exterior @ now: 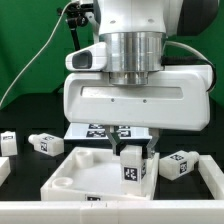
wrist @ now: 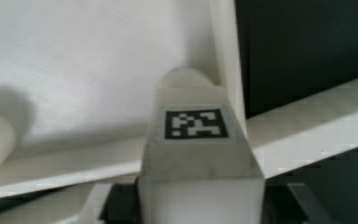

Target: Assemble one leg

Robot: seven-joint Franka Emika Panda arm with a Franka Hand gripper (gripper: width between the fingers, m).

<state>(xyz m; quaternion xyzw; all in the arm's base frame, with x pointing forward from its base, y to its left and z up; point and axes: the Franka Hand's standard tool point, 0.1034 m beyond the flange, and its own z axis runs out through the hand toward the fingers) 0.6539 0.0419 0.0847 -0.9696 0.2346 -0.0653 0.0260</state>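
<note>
Matt white plastic leg [exterior: 131, 165] with printed black-and-white tag

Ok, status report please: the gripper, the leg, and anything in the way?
Gripper shut on the leg, leg upright. Leg low over the white panel, contact unclear. Other legs lie apart, nothing in the way.

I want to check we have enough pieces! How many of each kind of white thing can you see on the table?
Legs: 4
Big square panel: 1
Marker board: 1
Total: 6
</note>
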